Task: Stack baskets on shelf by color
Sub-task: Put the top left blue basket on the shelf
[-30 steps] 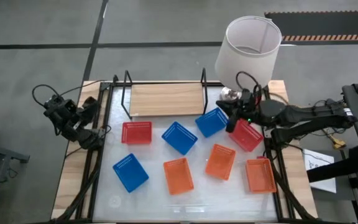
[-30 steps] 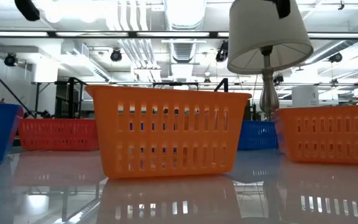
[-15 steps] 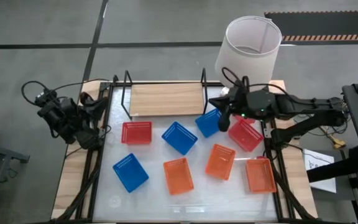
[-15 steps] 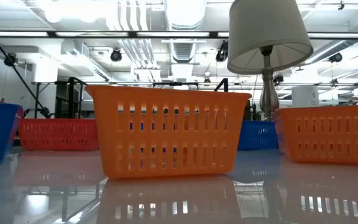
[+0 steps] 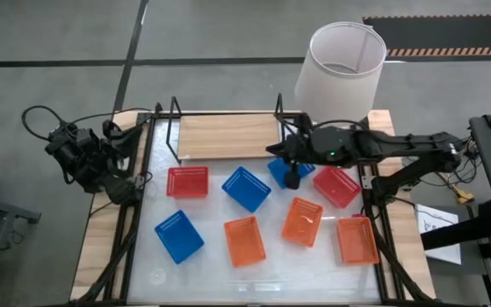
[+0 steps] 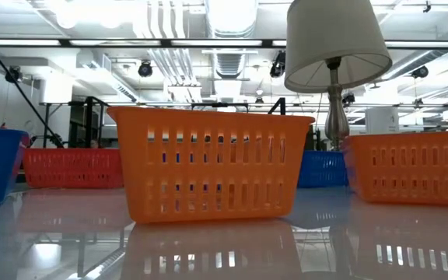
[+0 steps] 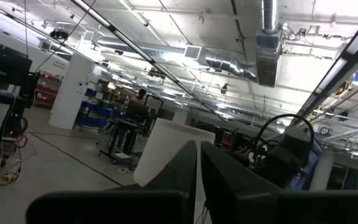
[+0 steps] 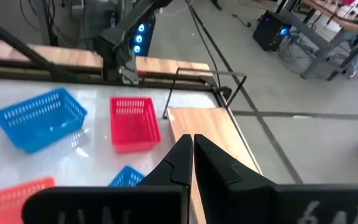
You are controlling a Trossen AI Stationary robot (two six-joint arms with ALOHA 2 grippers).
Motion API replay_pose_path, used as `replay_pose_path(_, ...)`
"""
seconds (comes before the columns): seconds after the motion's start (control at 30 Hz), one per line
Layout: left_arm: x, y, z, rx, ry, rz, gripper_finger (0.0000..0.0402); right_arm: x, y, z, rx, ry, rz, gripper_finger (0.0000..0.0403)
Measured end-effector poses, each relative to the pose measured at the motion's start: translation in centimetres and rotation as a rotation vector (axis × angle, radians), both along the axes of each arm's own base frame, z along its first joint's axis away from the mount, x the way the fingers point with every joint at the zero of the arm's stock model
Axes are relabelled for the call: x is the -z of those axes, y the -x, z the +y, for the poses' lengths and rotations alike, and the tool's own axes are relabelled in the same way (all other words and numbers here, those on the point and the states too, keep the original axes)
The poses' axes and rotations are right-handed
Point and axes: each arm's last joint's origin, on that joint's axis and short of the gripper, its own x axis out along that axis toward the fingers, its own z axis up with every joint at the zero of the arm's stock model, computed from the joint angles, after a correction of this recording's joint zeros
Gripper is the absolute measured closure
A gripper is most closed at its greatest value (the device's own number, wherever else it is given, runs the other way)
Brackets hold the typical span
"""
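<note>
High view: seven baskets counted on the white bench (image 5: 147, 256), an eighth half hidden. Blue basket (image 5: 289, 169) near the shelf's right end mostly covered by the right hand (image 5: 291, 175), only its edges showing. Red basket (image 5: 338, 185) just right of it, partly under the arm. Also in plain sight: a red basket (image 5: 187, 182) and a blue basket (image 5: 246, 188) near the shelf, another blue basket (image 5: 178, 236) at near left, and three orange ones, (image 5: 245, 240), (image 5: 302, 221) and (image 5: 356, 239), along the near side. Shelf (image 5: 227, 136) at the far edge, bare wood, with a white lamp (image 5: 339, 64) past its right end.

Right wrist view: right hand's fingers (image 8: 178, 163) pressed together, gripping nothing, over the shelf's near edge.

Left wrist view: left hand (image 7: 198, 180) pressed together too, aimed out into the room, parked off the bench's left edge.

Since a second ago: right hand moved left from over the red basket to over the blue one; left arm shifted slightly; no basket displaced.

Low view: neither arm visible, only baskets and lamp.
</note>
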Motion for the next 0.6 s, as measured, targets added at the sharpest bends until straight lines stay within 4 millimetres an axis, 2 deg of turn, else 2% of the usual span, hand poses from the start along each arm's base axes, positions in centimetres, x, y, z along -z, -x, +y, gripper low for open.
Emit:
replay_pose_path(0.13, 0.0, 0.1, 0.1, -0.004, -0.008, 0.002, 0.0395, 1.4, -2.5, 0.2, 0.011, -0.049, -0.013, 0.0394)
replay_pose_path(0.27, 0.0, -0.3, -0.4, 0.080, 0.037, -0.079, 0.0395, 2.8, -4.8, 0.8, -0.156, -0.013, 0.066, 0.0394)
replay_pose_path(0.33, 0.1, -0.8, -1.0, 0.157, 0.040, -0.132, 0.0395, 3.5, -5.9, 1.0, -0.195, -0.051, 0.092, 0.0394)
replay_pose_path(0.47, 0.6, -2.4, -2.7, 0.265, 0.050, -0.157, 0.0395, 4.2, -7.0, 0.3, -0.265, -0.146, 0.193, 0.0394)
replay_pose_path(0.6, 0.9, -3.4, -3.6, 0.298, 0.090, -0.151, 0.0395, 4.8, -7.6, 0.3, -0.286, -0.150, 0.343, 0.0394)
